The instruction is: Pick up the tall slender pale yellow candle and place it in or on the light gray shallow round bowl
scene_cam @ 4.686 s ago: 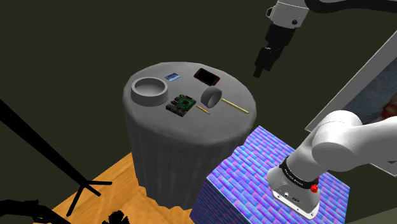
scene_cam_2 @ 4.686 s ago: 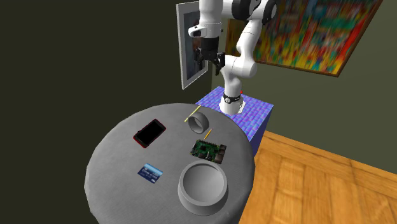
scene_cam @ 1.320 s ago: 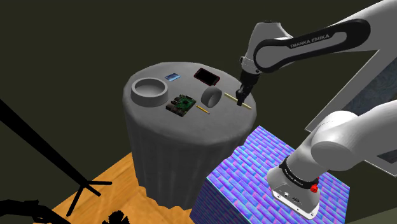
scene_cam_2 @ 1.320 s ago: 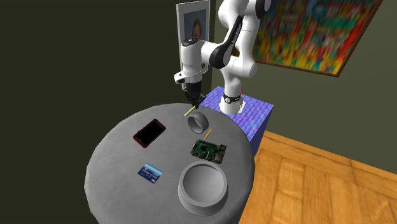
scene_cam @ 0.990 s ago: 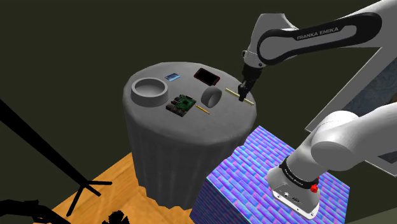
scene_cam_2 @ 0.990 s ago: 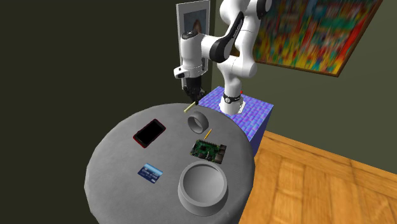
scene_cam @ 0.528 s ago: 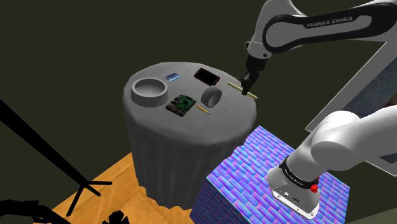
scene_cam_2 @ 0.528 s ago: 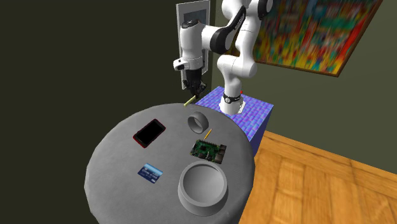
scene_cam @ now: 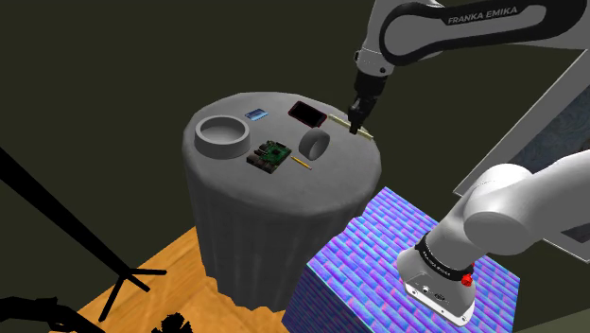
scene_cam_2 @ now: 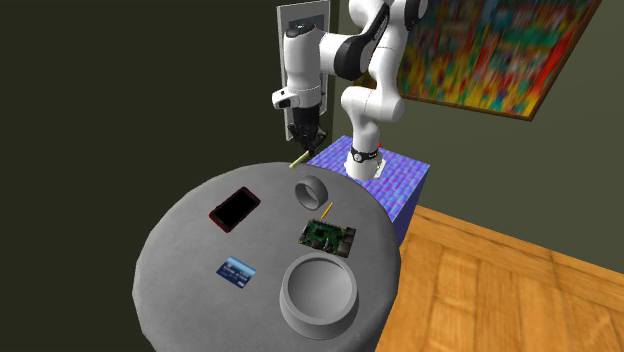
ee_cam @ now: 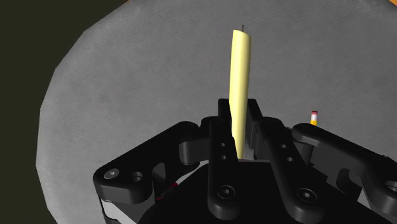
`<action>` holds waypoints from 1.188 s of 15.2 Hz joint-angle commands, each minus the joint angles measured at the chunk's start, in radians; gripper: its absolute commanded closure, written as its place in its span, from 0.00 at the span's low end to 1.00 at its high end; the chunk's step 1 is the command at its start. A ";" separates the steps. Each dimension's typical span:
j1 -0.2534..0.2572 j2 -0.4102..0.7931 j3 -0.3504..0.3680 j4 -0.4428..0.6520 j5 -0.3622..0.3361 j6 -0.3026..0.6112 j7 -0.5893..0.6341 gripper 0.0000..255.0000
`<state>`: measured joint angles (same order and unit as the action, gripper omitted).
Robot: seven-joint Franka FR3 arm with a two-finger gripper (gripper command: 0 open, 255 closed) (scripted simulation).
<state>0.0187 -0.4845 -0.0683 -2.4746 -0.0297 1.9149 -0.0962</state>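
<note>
The slender pale yellow candle [ee_cam: 240, 63] is clasped between my black fingers, and my gripper [ee_cam: 238, 113] is shut on it. In the shoulder view the gripper [scene_cam: 357, 119] hangs above the round grey table's [scene_cam: 284, 194] right rim, the candle [scene_cam: 368, 132] lying level across it, lifted off the top. The second exterior view has the gripper [scene_cam_2: 303, 140] over the table's far edge with the candle [scene_cam_2: 298, 160] sticking out below it. The light grey round bowl [scene_cam: 224, 135] sits across the table; it is nearest the camera in the second exterior view [scene_cam_2: 318, 291].
On the table lie a red-edged phone [scene_cam: 307, 114], a blue card [scene_cam: 256, 113], a green circuit board [scene_cam: 268, 154], a grey cup on its side [scene_cam: 314, 144] and a yellow pencil [scene_cam: 301, 163]. The blue-patterned stand [scene_cam: 378, 255] is right of the table.
My gripper has risen from the table with the candle and shifted toward the shoulder view's left. Nothing else on the table has moved.
</note>
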 commanded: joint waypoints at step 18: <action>0.135 0.623 0.169 0.671 0.043 -0.045 0.279 1.00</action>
<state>0.1486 0.1012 0.0960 -1.8550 0.0163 1.8837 0.1713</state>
